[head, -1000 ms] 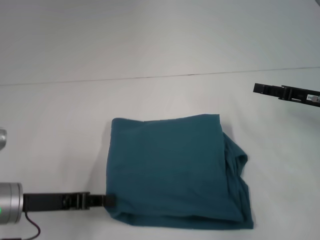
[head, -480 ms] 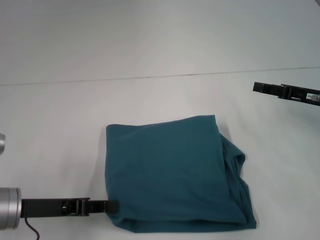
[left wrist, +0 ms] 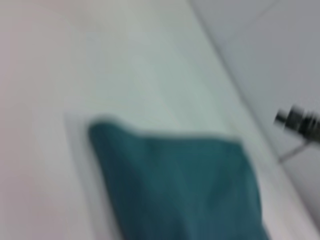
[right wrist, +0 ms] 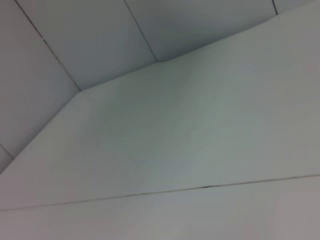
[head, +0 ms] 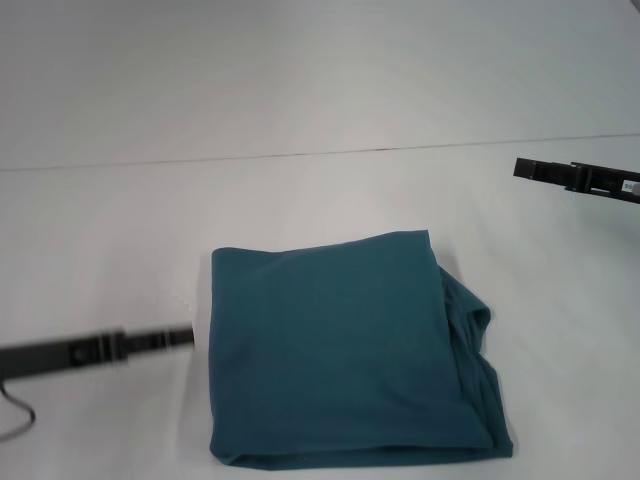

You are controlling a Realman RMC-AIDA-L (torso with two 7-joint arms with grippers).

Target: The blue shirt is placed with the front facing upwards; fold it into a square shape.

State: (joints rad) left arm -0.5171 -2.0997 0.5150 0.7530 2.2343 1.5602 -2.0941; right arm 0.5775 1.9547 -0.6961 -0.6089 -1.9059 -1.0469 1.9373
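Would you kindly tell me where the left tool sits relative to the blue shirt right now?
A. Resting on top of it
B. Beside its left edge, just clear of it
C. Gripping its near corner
B: in the head view the left tool ends just short of the blue shirt, white table showing between.

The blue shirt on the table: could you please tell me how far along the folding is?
Mostly done: the blue shirt lies as a compact, roughly square packet on the table, plain side up. In hand: nothing, since the left pincer sits just beside its left edge, apart from the cloth, and the right pincer is parked far right. Left: perhaps tidying the layers bulging at the right edge.
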